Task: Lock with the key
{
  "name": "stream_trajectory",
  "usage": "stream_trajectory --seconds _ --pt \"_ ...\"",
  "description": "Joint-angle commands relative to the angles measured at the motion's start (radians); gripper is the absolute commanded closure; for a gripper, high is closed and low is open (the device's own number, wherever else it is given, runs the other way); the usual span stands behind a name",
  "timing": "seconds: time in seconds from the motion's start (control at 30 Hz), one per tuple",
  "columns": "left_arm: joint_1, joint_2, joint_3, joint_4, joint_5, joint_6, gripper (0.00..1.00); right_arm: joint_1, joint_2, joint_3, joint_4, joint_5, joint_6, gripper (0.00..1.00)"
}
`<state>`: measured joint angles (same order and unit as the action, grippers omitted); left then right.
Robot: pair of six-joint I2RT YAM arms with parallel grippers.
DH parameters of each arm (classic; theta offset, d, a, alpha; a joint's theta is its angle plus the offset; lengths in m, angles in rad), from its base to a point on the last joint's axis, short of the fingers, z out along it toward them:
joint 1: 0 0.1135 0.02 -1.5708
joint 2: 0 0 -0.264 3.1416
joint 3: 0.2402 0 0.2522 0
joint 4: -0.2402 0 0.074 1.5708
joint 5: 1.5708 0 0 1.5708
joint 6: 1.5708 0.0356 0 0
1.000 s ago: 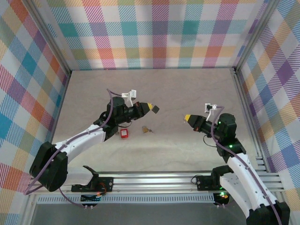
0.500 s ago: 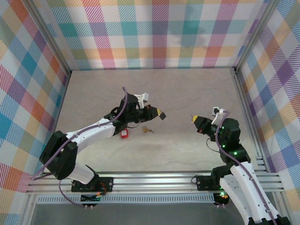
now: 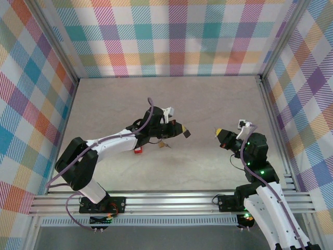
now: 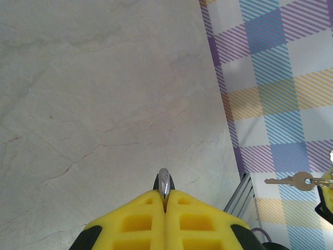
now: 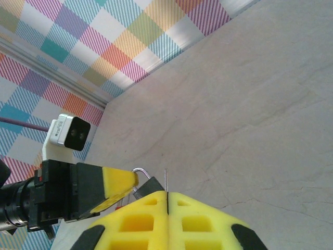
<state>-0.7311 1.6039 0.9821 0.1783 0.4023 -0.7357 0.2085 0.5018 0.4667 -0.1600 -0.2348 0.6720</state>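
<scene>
My left gripper (image 3: pixel 179 129) hangs above the table's middle, shut on the silver shackle (image 4: pixel 164 183) of a small dark padlock (image 3: pixel 186 134). The lock's body (image 5: pixel 149 186) points toward the right arm. My right gripper (image 3: pixel 219 134) faces it from the right, a short gap away, shut on the key (image 4: pixel 287 180). The key's blade sticks out leftward toward the padlock. In the right wrist view the key shows edge-on as a thin sliver (image 5: pixel 166 178) between the yellow fingers (image 5: pixel 197 208), just right of the padlock.
A small red item (image 3: pixel 138 150) and a small brass piece (image 3: pixel 163 144) lie on the table under the left arm. Plaid walls close in the left, back and right sides. An aluminium rail (image 3: pixel 171 200) runs along the near edge.
The left arm has stretched to the right and slightly nearer, carrying the padlock. The right gripper has drawn back to the right with the key, then nearly stopped.
</scene>
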Motion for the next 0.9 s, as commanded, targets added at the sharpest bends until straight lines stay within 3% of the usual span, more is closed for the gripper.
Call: stream_trajectory --seconds 0.0,0.87 --pt "-0.014 0.025 0.036 0.015 0.001 0.013 1.00 -0.006 -0.010 -0.007 0.005 0.006 -0.008 1.00" --pt "-0.046 0.252 0.130 -0.020 -0.049 0.043 1.00 -0.007 0.001 -0.020 0.023 -0.023 -0.007 1.00"
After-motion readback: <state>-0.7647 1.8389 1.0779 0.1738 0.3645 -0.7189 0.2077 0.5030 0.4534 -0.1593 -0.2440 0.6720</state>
